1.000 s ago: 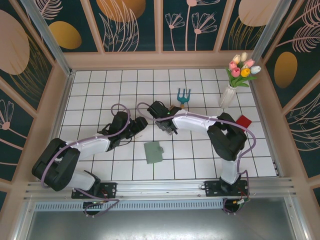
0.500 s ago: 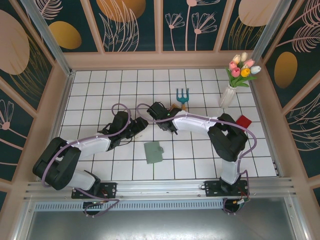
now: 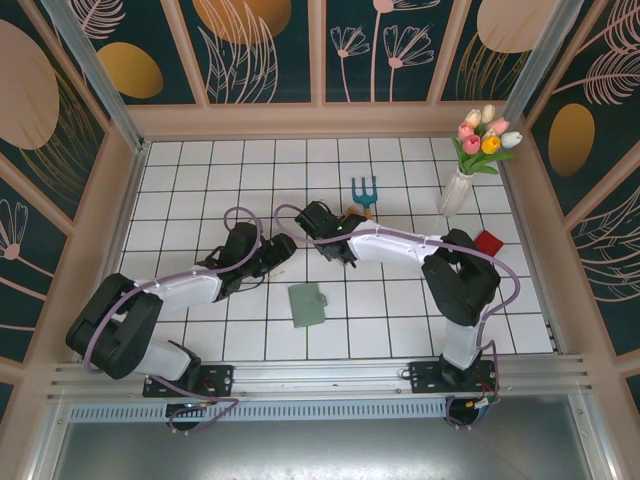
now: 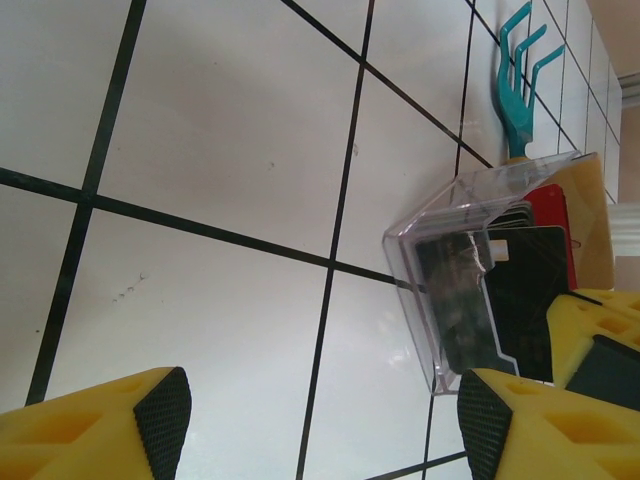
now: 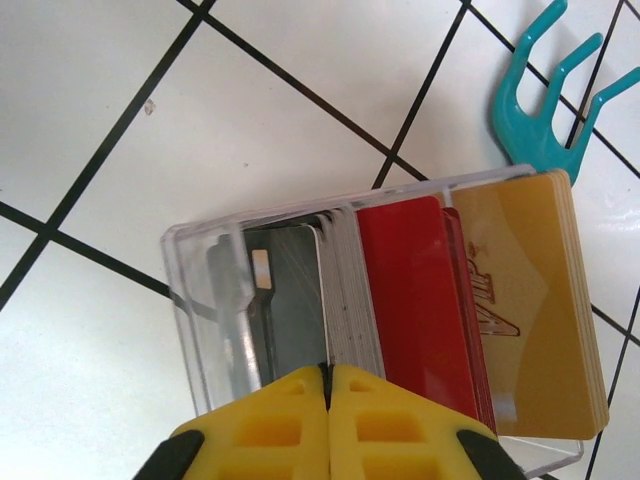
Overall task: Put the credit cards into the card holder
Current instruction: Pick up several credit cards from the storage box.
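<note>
Pressed together are the jaws of our right gripper [image 5: 328, 378]; the two yellow fingers [image 5: 380, 425] meet with no gap that we can see. They stand on the upper edges of the credit cards [image 5: 410, 290], just at the line between a dark grey card [image 5: 290, 290] and a pack of whitish cards [image 5: 345, 300]. We cannot tell whether a thin card is pinched between them.

All these cards stand upright in a clear rack [image 5: 195, 300] on the white tiled table [image 3: 200, 170]. After the whitish pack come the red cards, and then the yellow-orange cards [image 5: 520, 290] at the far side of the rack. A teal hand rake [image 5: 545, 100] lies flat on the tiles just beside the rack, at the corner by the yellow-orange cards.

Our left gripper [image 4: 325, 415] has its jaws wide apart, and between them is only bare tile. It hovers low over the table near the rack and looks at its clear wall from the side, without touching it.

From above, the card holder [image 3: 307, 305] lies flat on the tiles, nearer to the arm bases than both grippers and apart from the rack. We see no card on it. A vase of tulips [image 3: 455, 190] stands at the right side of the table, well apart from the rack.
</note>
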